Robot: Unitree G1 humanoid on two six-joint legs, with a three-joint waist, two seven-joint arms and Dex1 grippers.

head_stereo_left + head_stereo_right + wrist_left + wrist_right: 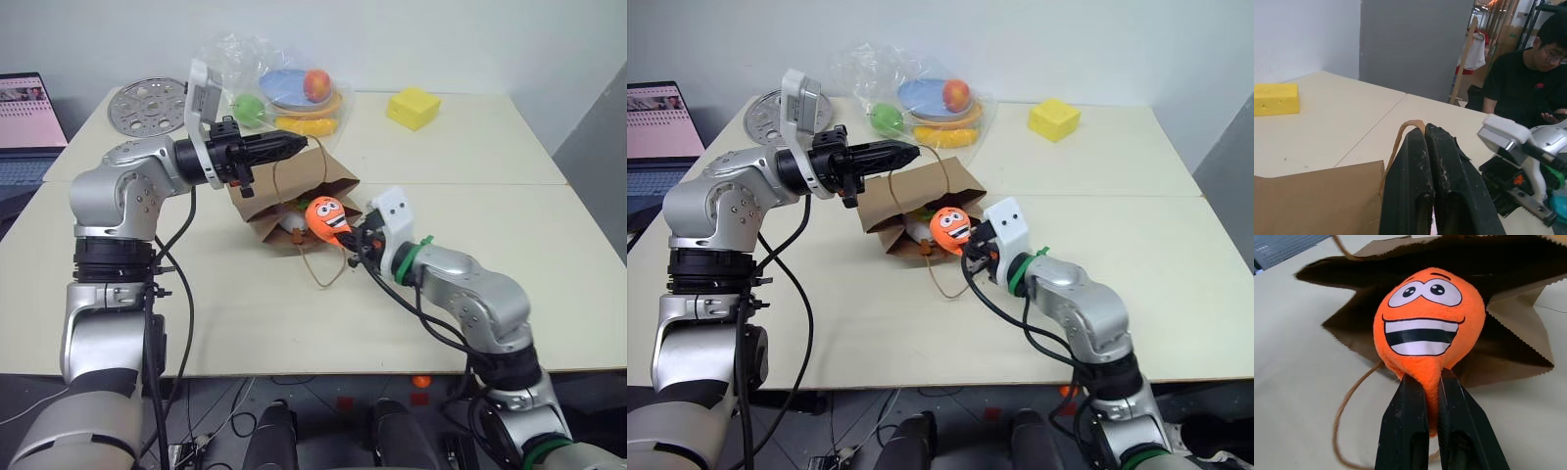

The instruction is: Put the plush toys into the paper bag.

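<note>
Presently catalogued, largest first: pale cream tabletop (245,323), wide bare surface on the near side and to the right of the work, its front edge well apart from it. Plain brown kraft paper bag (884,201), lying on its side mid-table, mouth open toward the robot; one thin tan cord handle is pinched in the clenched left gripper (294,145), which holds the upper lip raised, the other cord loop trails loose on the table. Clear crinkly plastic bag of fruit (284,83) and yellow foam block (412,107), behind the paper bag, near the far edge. Orange carrot plush toy with grinning face (1430,323), clamped by its narrow tip between the fingers of the right gripper (1432,396), poised just at the bag's mouth. White egg-shaped plush toy (291,224), apparently already inside, partly hidden. Risks, as judged: a thin tip-grip may let the carrot twist; the toy could catch the lower lip or the loose cord and push the bag backward; the pinched handle might slip, collapsing the opening.
</note>
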